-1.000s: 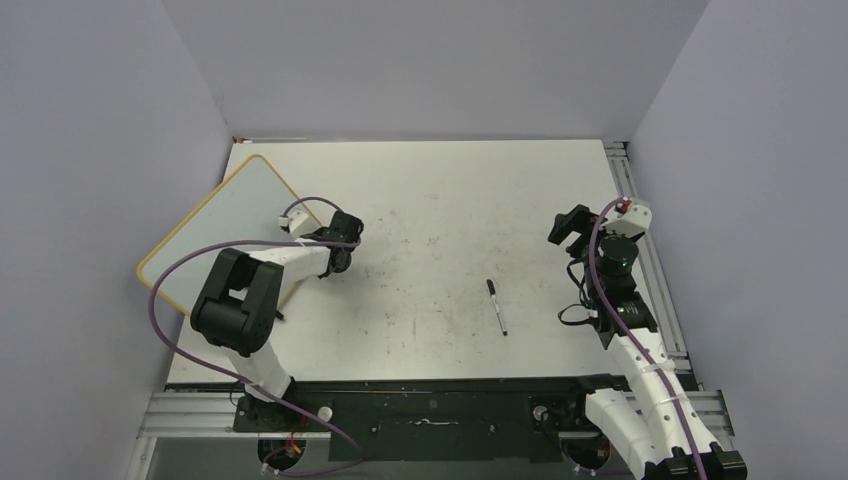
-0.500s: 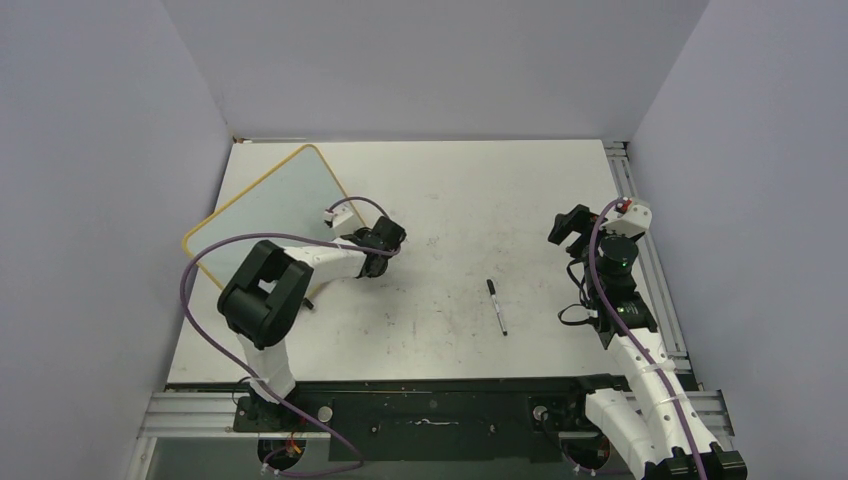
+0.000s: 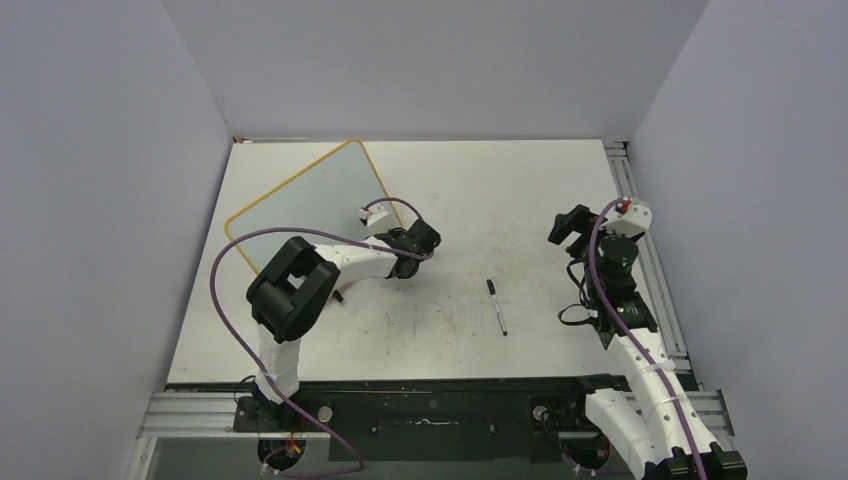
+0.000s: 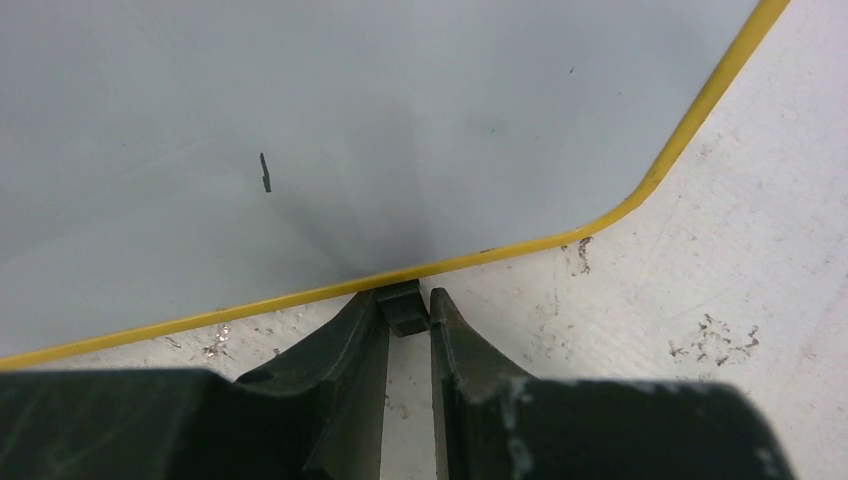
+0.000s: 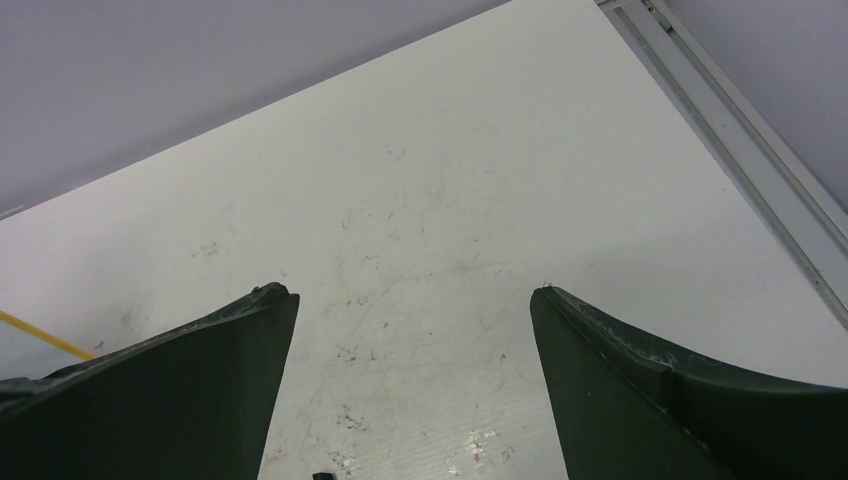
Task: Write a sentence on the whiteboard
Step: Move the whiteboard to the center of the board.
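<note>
The whiteboard (image 3: 310, 195), pale grey with a yellow rim, lies tilted on the table's back left. In the left wrist view the whiteboard (image 4: 350, 120) fills the top, and its face bears only one short black stroke (image 4: 265, 172). The sentence is out of view. My left gripper (image 3: 398, 240) is shut on the small black foot (image 4: 405, 312) at the board's near rim. My left gripper (image 4: 407, 300) rests low over the tabletop. My right gripper (image 3: 568, 226) hovers open at the right. In its own view my right gripper (image 5: 412, 292) has nothing between its fingers.
A black marker (image 3: 497, 306) lies on the scuffed white tabletop, between the two arms. Metal rails (image 3: 640, 240) run along the table's right edge. Grey walls close in the back and both sides. A strip of the board's yellow rim (image 5: 40, 338) shows in the right wrist view.
My left gripper has dragged the whiteboard to the right across the table, turning it as it goes. The right arm and the marker have not moved.
</note>
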Tool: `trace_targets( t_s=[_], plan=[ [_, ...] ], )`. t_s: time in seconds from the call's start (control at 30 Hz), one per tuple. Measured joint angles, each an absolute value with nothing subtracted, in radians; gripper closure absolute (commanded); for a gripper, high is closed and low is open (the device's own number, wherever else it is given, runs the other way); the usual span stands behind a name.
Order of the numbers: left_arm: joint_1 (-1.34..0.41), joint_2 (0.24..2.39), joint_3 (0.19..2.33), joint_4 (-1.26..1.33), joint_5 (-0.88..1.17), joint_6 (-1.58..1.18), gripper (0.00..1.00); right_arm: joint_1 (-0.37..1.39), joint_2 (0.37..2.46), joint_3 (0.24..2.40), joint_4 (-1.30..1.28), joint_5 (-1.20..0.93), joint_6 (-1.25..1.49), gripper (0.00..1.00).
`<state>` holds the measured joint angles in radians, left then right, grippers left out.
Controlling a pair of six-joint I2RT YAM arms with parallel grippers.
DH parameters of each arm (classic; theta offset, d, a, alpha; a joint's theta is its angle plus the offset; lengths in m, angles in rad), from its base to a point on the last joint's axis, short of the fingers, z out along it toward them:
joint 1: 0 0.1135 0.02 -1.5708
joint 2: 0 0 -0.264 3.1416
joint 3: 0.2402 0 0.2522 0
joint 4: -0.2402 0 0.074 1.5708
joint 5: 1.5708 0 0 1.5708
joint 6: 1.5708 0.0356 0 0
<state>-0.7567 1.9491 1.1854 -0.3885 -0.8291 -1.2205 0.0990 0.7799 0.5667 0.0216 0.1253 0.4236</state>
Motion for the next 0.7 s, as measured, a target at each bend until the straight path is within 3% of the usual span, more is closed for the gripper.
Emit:
trace_targets(
  t_s=[0.33, 0.7],
  plan=[
    [-0.784, 2.000, 1.264, -0.415, -0.824, -1.230, 0.98, 0.099, 0.780, 0.567, 0.022, 0.125, 0.424, 0.10],
    [-0.816, 1.999, 1.261, -0.400, -0.799, -1.250, 0.56, 0.099, 0.780, 0.567, 0.022, 0.125, 0.424, 0.10]
  ],
)
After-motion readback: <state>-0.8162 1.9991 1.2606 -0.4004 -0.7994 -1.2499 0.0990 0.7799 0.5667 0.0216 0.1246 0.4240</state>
